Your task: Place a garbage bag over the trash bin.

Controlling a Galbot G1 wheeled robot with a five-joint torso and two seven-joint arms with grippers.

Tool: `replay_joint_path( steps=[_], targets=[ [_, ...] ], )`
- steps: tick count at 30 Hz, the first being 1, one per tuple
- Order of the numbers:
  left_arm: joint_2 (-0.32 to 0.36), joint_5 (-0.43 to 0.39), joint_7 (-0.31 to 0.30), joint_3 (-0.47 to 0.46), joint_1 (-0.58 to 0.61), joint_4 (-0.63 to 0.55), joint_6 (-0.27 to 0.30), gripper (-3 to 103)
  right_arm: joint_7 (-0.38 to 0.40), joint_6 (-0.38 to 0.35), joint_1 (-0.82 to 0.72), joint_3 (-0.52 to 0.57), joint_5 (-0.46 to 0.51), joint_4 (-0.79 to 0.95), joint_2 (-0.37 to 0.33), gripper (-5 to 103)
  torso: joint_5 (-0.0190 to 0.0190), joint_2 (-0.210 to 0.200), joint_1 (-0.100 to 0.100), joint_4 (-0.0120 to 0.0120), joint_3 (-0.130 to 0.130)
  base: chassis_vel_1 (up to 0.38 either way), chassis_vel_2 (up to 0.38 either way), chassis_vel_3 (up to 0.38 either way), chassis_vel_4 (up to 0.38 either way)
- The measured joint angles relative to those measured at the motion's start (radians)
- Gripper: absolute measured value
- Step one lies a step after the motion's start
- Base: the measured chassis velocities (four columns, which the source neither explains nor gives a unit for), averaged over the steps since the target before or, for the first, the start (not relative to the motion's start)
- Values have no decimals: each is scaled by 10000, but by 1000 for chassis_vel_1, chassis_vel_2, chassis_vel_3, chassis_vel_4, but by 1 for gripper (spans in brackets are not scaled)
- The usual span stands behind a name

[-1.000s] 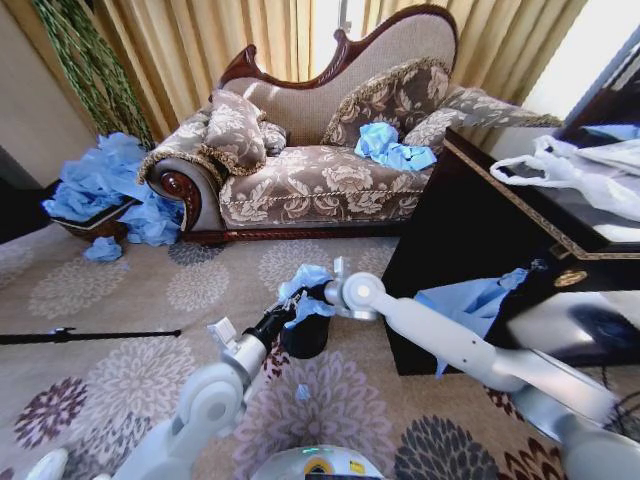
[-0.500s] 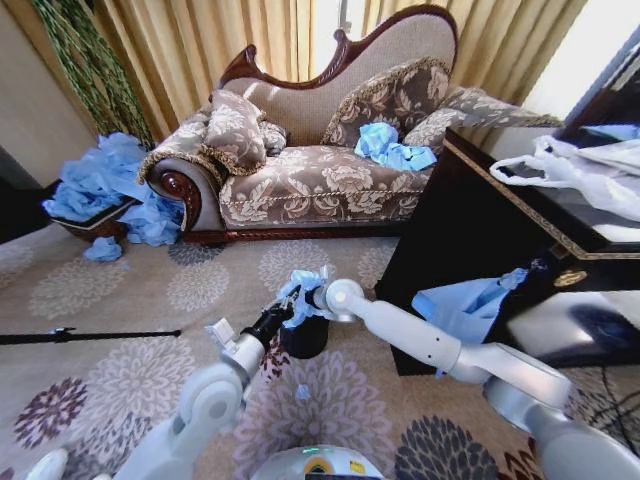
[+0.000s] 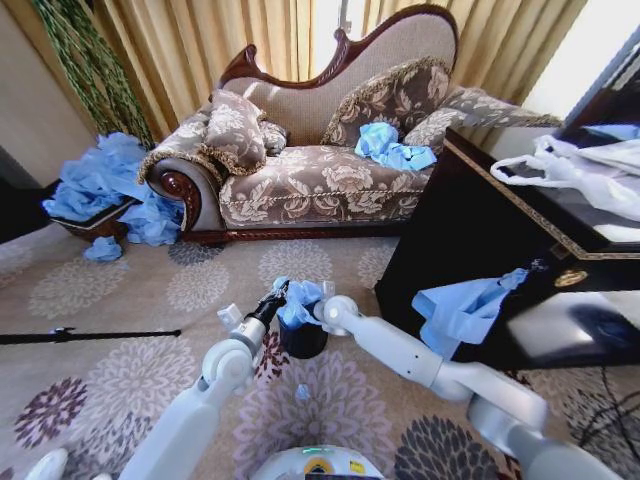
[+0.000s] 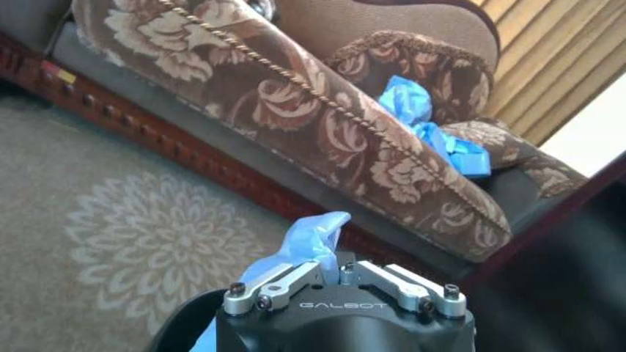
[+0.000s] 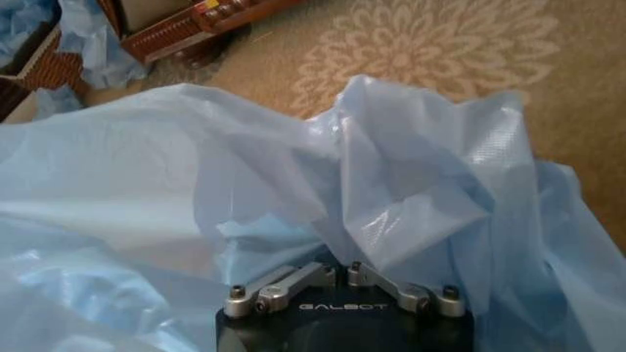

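The small black trash bin [image 3: 303, 341] stands on the flowered carpet in front of me. A crumpled light-blue garbage bag [image 3: 299, 301] is bunched over its rim, held from both sides. My left gripper [image 3: 272, 298] is shut on the bag's left edge; in the left wrist view a blue strip of the garbage bag [image 4: 314, 233] sticks up from the left gripper [image 4: 339, 268]. My right gripper [image 3: 324, 304] holds the right side. Up close, the garbage bag [image 5: 293, 169] billows in front of the right gripper [image 5: 338, 276], which is shut on it.
An ornate sofa [image 3: 320, 180] stands behind, with blue bags [image 3: 388, 146] on its seat. A heap of blue bags [image 3: 100, 185] lies at the left. A black cabinet [image 3: 470, 240] at the right carries white bags [image 3: 580, 170] and a hanging blue bag [image 3: 460, 305]. A black rod [image 3: 90, 335] lies on the carpet.
Both grippers have lowered the bag, and the left arm has stretched forward. The bag is now more gathered above the bin's rim. The bin has stayed put.
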Motion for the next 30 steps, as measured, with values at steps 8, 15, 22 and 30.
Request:
replay_joint_path(
  steps=[8, 15, 22, 30],
  targets=[
    [-74, 35, 158, -273, -181, 744, -169, 0, 335, -90, -45, 360, -16, 873, -232, -2, -2, 0, 0, -3, 0, 0, 0, 0, 0],
    [121, -3, 277, -552, -281, 775, -160, 0, 1334, 7, -39, 382, 424, 2804, -1079, 9, -1, 0, -1, -2, 0, 0, 0, 0, 0],
    [203, 10, 309, -561, -193, 814, -148, 0, 1582, 211, -242, 601, 237, 3766, -1499, 34, -1, 0, -1, -3, -1, 0, 0, 0, 0],
    [260, 208, 571, -561, -137, 1151, -180, 0, 1279, 437, -622, 1142, -411, 4351, -1754, 61, 0, 0, -1, -3, 0, 0, 0, 0, 0]
  ],
)
